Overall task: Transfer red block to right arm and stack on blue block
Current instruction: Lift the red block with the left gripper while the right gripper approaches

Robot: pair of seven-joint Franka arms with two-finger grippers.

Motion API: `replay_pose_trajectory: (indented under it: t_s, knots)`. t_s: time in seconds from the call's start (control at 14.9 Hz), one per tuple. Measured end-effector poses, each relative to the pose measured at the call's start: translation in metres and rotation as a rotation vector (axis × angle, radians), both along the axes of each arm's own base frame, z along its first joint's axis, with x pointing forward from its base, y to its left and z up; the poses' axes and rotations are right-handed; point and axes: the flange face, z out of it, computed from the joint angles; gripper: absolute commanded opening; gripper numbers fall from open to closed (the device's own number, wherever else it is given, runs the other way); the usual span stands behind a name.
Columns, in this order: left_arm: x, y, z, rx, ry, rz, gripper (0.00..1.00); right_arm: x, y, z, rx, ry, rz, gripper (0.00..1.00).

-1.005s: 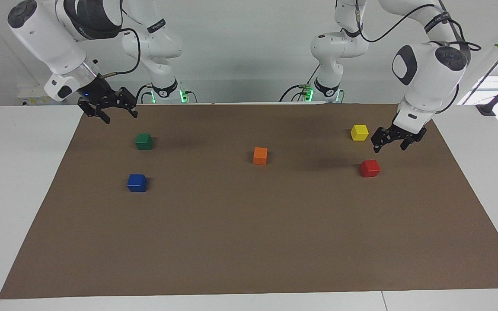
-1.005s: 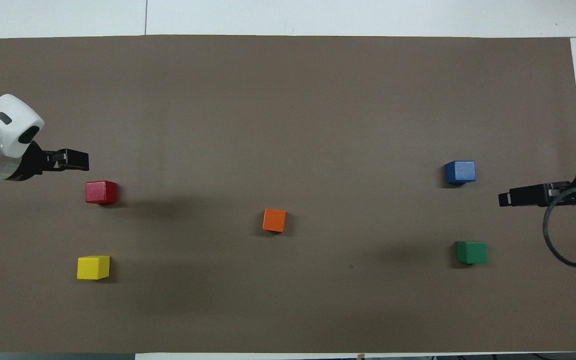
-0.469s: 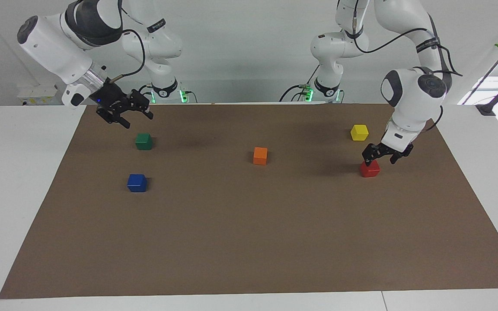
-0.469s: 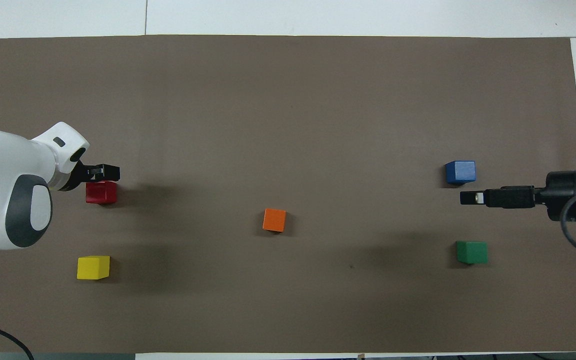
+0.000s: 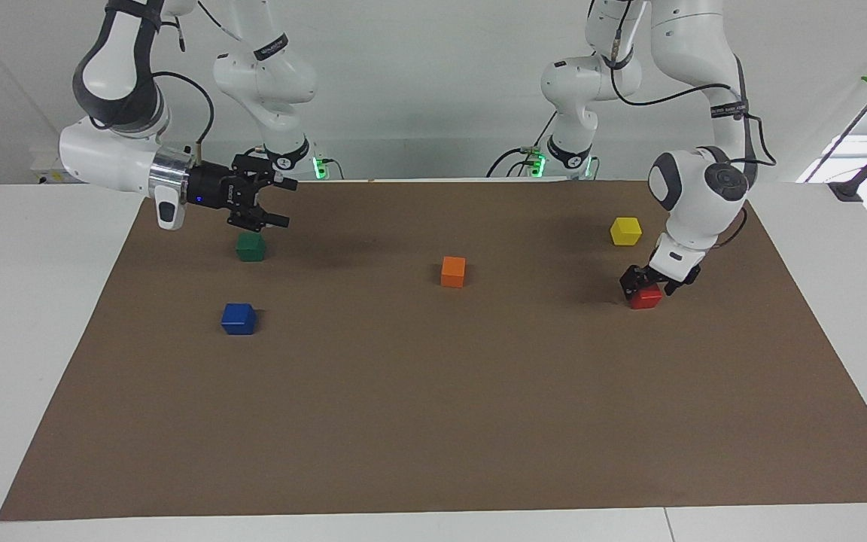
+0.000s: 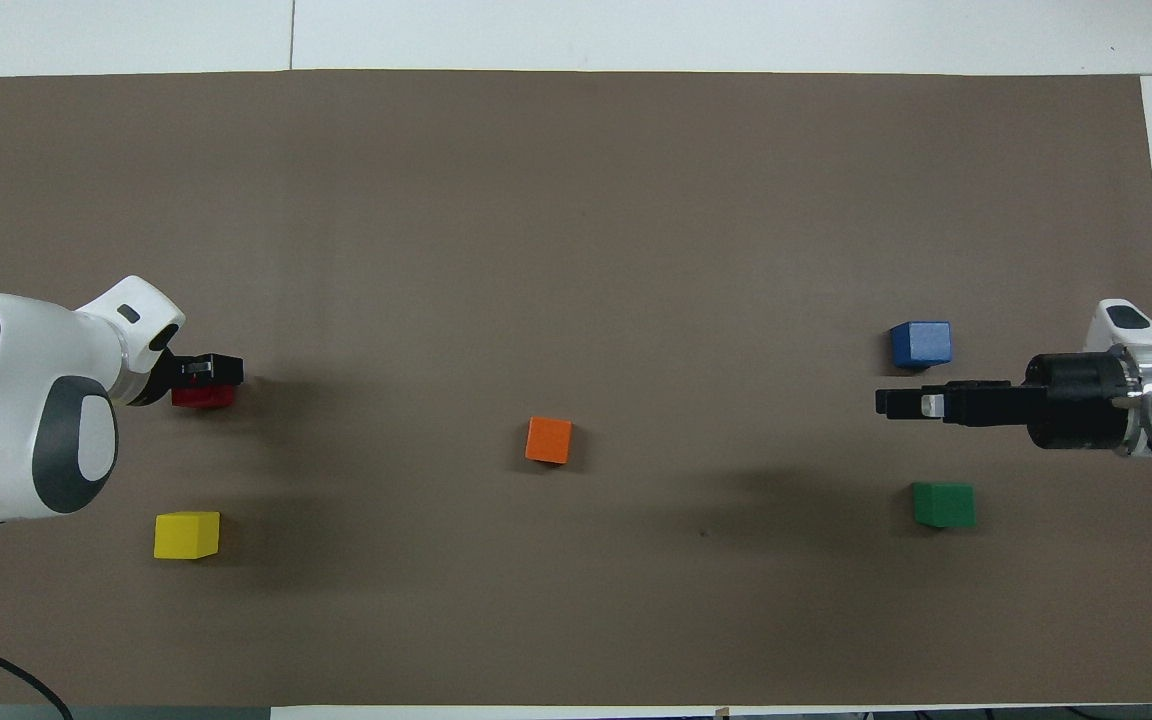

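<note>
The red block (image 5: 646,299) sits on the brown mat (image 5: 433,406) toward the left arm's end; it also shows in the overhead view (image 6: 202,398). My left gripper (image 5: 648,284) is down at the red block, open, with one finger on each side of it. It covers most of the block from above (image 6: 206,370). The blue block (image 5: 238,318) (image 6: 920,344) sits on the mat toward the right arm's end. My right gripper (image 5: 277,202) is open and empty. It is held level in the air above the mat between the blue and green blocks (image 6: 901,403).
A green block (image 5: 250,246) lies nearer to the robots than the blue block. An orange block (image 5: 453,271) sits mid-mat. A yellow block (image 5: 625,230) lies nearer to the robots than the red block.
My left gripper has come down from above onto the red block. My right gripper has swung level and moved in over the mat toward the middle.
</note>
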Motion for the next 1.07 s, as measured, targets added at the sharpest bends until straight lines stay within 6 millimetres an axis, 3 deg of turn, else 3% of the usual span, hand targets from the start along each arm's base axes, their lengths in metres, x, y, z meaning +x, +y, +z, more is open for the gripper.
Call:
replay_pose_trajectory:
  t_s: [0.07, 0.27, 0.4, 0.54, 0.67, 0.87, 1.07]
  knots:
    - [0.0, 0.0, -0.003, 0.0, 0.005, 0.0, 0.0, -0.003, 0.01, -0.003, 0.058, 0.014, 0.012, 1.0]
    - [0.001, -0.001, 0.0, -0.001, 0.036, 0.007, 0.0, -0.009, 0.039, -0.013, 0.227, 0.062, 0.025, 1.0]
    - [0.012, -0.007, 0.024, -0.016, 0.086, 0.092, 0.0, -0.012, 0.059, -0.017, 0.34, 0.087, 0.023, 1.0]
    - [0.028, -0.031, 0.073, -0.066, 0.134, 0.206, 0.0, -0.014, 0.081, -0.019, 0.445, 0.111, 0.019, 1.0]
    - [0.032, -0.063, 0.134, -0.097, 0.2, 0.286, 0.0, -0.015, 0.099, -0.024, 0.543, 0.139, 0.027, 1.0]
    - [0.006, -0.114, 0.218, -0.149, 0.272, 0.465, 0.0, -0.015, 0.115, -0.037, 0.66, 0.172, 0.062, 1.0]
    - [-0.035, -0.177, 0.269, -0.212, 0.322, 0.635, 0.0, -0.017, 0.126, -0.065, 0.724, 0.146, 0.08, 1.0]
